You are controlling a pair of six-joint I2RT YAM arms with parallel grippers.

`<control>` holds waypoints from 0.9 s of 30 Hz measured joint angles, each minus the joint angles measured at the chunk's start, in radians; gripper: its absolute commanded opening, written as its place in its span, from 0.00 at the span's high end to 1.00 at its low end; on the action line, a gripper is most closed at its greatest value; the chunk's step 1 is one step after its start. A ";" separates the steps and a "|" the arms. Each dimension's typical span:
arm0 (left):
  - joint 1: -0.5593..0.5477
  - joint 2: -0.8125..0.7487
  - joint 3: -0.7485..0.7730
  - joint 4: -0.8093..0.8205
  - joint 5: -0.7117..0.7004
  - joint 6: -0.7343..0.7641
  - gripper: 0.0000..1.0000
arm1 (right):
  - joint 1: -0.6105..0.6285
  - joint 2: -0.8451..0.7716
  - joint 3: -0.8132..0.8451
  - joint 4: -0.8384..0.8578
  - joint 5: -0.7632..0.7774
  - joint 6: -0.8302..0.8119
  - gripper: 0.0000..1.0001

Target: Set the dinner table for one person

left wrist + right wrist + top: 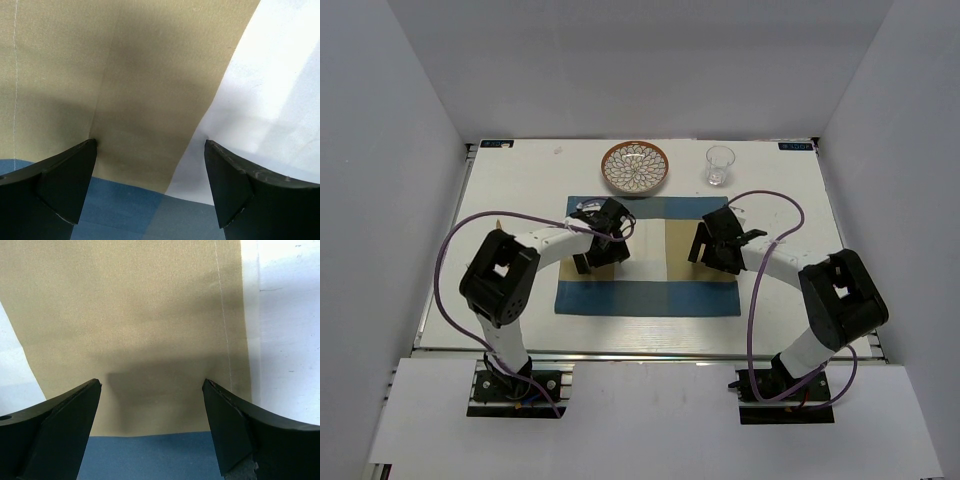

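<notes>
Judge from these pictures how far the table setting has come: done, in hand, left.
Done: the checked placemat lies spread on the dinner table. In hand: nothing; left gripper and right gripper hang open over the mat. Left: plate and glass stand at the far edge, off the mat.

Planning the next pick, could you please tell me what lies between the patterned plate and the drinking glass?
Nothing: the top external view shows only bare white dinner table between the plate and the glass.
</notes>
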 measured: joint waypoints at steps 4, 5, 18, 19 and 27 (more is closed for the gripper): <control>0.000 -0.018 -0.021 0.020 0.003 -0.007 0.02 | 0.000 0.000 -0.001 0.000 0.003 -0.001 0.11; 0.000 -0.023 -0.028 0.025 0.004 -0.008 0.02 | 0.000 0.000 -0.002 0.001 0.003 -0.001 0.11; -0.005 -0.132 -0.182 0.180 0.009 -0.042 0.02 | 0.000 -0.052 -0.081 0.088 0.004 0.003 0.11; -0.005 -0.132 -0.181 0.179 0.008 -0.044 0.02 | 0.000 -0.057 -0.088 0.097 0.003 0.004 0.11; -0.005 -0.142 -0.182 0.166 0.010 -0.062 0.02 | -0.004 -0.101 -0.146 0.153 0.003 0.021 0.11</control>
